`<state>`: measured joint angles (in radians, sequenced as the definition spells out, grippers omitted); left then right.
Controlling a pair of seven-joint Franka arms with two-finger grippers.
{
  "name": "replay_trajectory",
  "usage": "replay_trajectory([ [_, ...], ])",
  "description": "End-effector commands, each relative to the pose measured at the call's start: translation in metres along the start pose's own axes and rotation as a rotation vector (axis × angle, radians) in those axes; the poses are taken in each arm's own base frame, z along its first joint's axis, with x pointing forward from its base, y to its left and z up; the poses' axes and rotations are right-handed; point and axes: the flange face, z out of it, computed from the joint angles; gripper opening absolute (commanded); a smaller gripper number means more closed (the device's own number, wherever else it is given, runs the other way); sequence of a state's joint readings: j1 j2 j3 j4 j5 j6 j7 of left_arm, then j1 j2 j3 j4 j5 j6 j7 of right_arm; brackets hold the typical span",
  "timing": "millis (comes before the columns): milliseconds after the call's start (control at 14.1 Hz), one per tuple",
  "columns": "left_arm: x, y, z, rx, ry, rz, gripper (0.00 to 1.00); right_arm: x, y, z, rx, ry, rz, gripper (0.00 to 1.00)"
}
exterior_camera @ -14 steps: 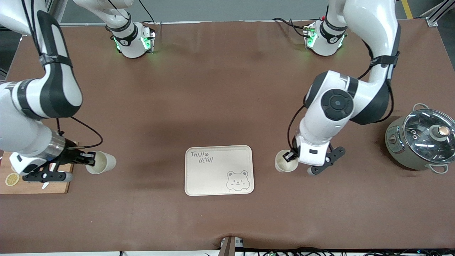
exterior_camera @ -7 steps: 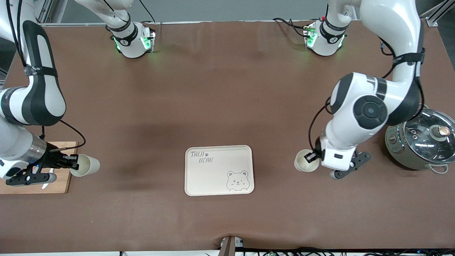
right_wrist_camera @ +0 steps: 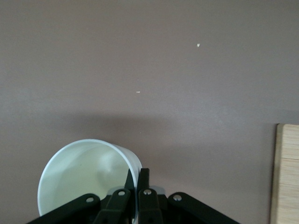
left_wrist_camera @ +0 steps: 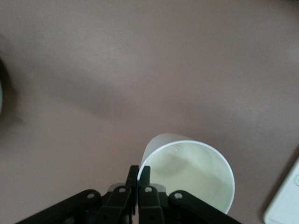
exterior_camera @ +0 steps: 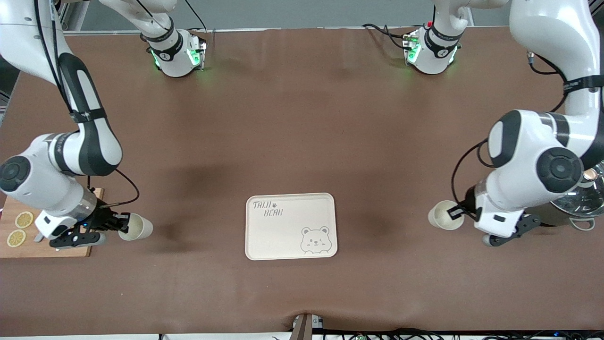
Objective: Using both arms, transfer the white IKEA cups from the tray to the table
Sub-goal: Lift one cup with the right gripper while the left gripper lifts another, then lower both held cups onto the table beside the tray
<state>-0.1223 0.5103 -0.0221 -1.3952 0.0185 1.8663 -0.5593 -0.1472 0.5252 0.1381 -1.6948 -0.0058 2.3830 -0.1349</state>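
Observation:
My right gripper is shut on the rim of a white IKEA cup and holds it tilted over the table, between the wooden board and the cream tray. In the right wrist view the gripper pinches the cup's wall. My left gripper is shut on the rim of the second white cup, mouth up, over the table between the tray and the pot. In the left wrist view the gripper pinches that cup.
A grey-green pot with a glass lid stands at the left arm's end, mostly hidden by the left arm. A wooden board with lemon slices lies at the right arm's end. The tray bears a bear drawing.
My left gripper has carried its cup away from the tray toward the pot. My right gripper swung its cup out toward the board, then back toward the tray.

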Motion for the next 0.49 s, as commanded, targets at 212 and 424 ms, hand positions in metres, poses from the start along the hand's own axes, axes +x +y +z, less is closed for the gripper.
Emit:
replay_trajectory([
  [212,0.029,-0.047,0.041,-0.001,-0.036,0.057,0.0,-0.023,-0.012,0.045,0.008,0.065,-0.005,0.0],
  [424,0.039,-0.056,0.072,0.004,-0.048,0.086,0.0,-0.028,-0.017,0.067,0.011,0.078,-0.008,0.0],
])
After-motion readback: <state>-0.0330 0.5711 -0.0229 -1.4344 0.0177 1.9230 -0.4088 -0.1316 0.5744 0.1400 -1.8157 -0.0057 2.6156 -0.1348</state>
